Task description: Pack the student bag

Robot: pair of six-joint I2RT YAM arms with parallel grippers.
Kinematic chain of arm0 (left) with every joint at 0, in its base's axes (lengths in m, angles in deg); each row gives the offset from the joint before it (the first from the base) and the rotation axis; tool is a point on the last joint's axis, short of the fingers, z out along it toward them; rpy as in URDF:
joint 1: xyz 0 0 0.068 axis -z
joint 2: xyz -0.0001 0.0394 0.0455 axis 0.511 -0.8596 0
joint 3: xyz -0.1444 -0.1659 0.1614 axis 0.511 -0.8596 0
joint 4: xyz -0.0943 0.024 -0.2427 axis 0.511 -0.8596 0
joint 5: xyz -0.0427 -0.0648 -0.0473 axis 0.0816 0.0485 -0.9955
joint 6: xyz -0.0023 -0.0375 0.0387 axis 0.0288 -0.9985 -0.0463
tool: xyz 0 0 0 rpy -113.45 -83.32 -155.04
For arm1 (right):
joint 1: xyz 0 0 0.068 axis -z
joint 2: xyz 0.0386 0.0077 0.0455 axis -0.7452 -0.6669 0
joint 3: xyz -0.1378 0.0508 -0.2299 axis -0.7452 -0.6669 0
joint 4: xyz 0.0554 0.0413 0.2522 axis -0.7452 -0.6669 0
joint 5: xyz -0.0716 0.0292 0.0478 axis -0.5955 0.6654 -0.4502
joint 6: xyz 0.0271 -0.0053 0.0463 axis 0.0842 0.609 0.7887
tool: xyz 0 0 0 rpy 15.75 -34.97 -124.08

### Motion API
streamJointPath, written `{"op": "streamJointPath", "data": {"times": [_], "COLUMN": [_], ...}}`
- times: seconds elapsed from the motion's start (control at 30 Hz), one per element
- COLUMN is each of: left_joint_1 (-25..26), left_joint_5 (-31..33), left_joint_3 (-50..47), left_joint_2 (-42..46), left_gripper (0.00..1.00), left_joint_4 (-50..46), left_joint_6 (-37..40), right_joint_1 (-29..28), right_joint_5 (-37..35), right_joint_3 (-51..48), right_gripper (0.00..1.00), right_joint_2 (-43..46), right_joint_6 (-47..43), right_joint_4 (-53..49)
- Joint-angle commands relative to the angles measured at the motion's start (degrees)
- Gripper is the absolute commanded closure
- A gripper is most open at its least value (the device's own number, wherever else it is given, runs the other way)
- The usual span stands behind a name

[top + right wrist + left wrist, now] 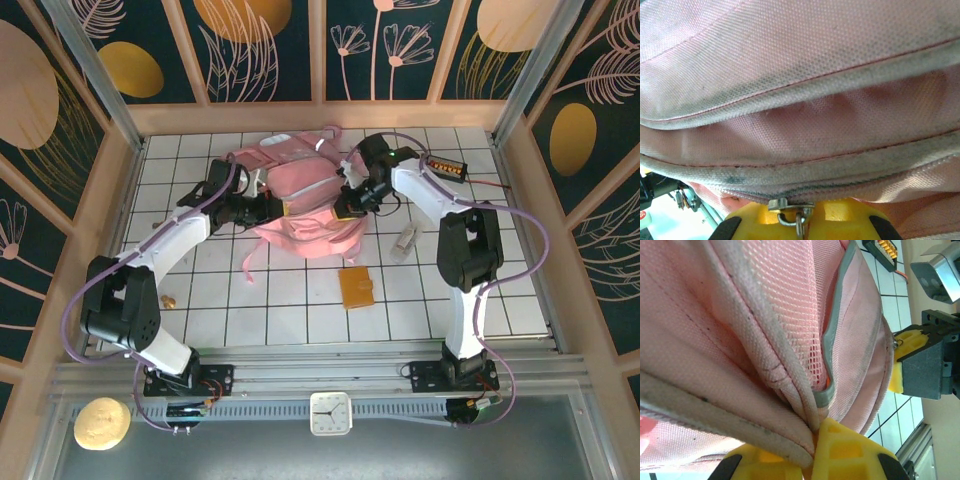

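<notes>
Left gripper (812,437) and right gripper (797,207) were each clamped on the student bag (300,205), by the table (300,310) far edge; opening it seemed underway, needing a spreading pull next.

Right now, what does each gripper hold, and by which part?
Both hold the bag: the left gripper pinches a piped seam edge, the right gripper the fabric at a zip pull.

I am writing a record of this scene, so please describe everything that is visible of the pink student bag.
The student bag is a soft pink fabric backpack with mesh panels, soiled pale trim and loose straps. It lies crumpled on the white tiled table, at the far middle. The left gripper pinches a trimmed edge on its left; the right gripper is shut on its right side, at a metal zip pull.
</notes>
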Motion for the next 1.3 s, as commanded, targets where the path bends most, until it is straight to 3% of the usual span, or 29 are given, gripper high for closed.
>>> {"op": "streamJointPath", "data": {"times": [0.0, 0.03, 0.1, 0.17, 0.2, 0.3, 0.4, 0.53, 0.73, 0.8, 0.97, 1.03, 1.1, 1.13, 1.17, 1.27], "left_joint_1": [-4.58, -4.60, -4.58, -4.59, -4.58, -4.55, -3.89, -0.02, 6.49, 6.50, 6.45, 6.33, 6.07, 5.72, 5.28, 3.36], "left_joint_5": [3.98, 3.11, 1.23, -0.68, -1.31, -1.40, -0.30, 0.42, 3.60, 5.05, 7.62, 8.30, 9.25, 9.94, 11.09, 12.51], "left_joint_3": [0.75, 0.56, 0.12, -0.61, -1.00, -1.90, -3.53, -7.56, -10.91, -12.32, -13.39, -13.61, -13.12, -12.54, -11.52, -10.90], "left_joint_2": [0.53, 0.30, -0.32, -0.34, 0.03, 2.72, 5.95, 8.76, 6.16, 5.99, 3.97, 2.92, 1.96, 1.59, 1.28, 1.64], "left_gripper": [1.00, 0.95, 0.69, 0.52, 0.33, 0.01, 0.01, 0.01, 0.01, 0.03, 0.21, 0.42, 0.82, 0.92, 1.00, 1.00], "left_joint_4": [-6.69, -4.77, -0.66, 2.79, 3.77, 4.04, 2.41, 7.33, 14.60, 15.39, 17.60, 18.87, 17.95, 16.58, 14.20, 9.81], "left_joint_6": [3.56, 2.03, -1.80, -5.68, -7.69, -11.94, -16.23, -25.32, -36.28, -37.45, -39.62, -40.10, -38.83, -37.49, -34.75, -30.07], "right_joint_1": [7.72, 6.76, 3.83, 0.40, -1.23, -4.40, -5.43, -6.98, -11.08, -12.18, -13.73, -13.71, -13.58, -13.56, -13.56, -13.26], "right_joint_5": [-10.53, -9.73, -8.71, -8.78, -9.34, -9.39, -6.26, -3.40, -2.42, -2.46, -3.03, -3.63, -5.47, -6.93, -9.32, -14.93], "right_joint_3": [-0.11, -0.44, -0.62, 0.45, 1.24, 2.97, 3.16, 6.15, 11.21, 11.80, 11.27, 10.85, 10.81, 11.05, 11.47, 12.67], "right_gripper": [1.00, 1.00, 1.00, 1.00, 1.00, 1.00, 1.00, 1.00, 1.00, 1.00, 1.00, 1.00, 1.00, 1.00, 1.00, 1.00], "right_joint_2": [1.07, 1.49, 2.19, 2.28, 2.23, 2.31, 2.75, 1.54, -1.68, -2.45, -2.74, -2.19, -1.58, -1.41, -1.31, -1.86], "right_joint_6": [1.60, 2.12, 3.94, 5.90, 7.24, 11.50, 16.17, 18.07, 18.20, 18.29, 17.46, 16.90, 15.59, 14.53, 13.02, 8.19], "right_joint_4": [-0.32, -0.33, -0.07, -0.06, -0.02, 1.22, 4.68, 5.23, 2.76, 2.60, 1.90, 1.33, -0.38, -1.68, -3.64, -10.26]}}
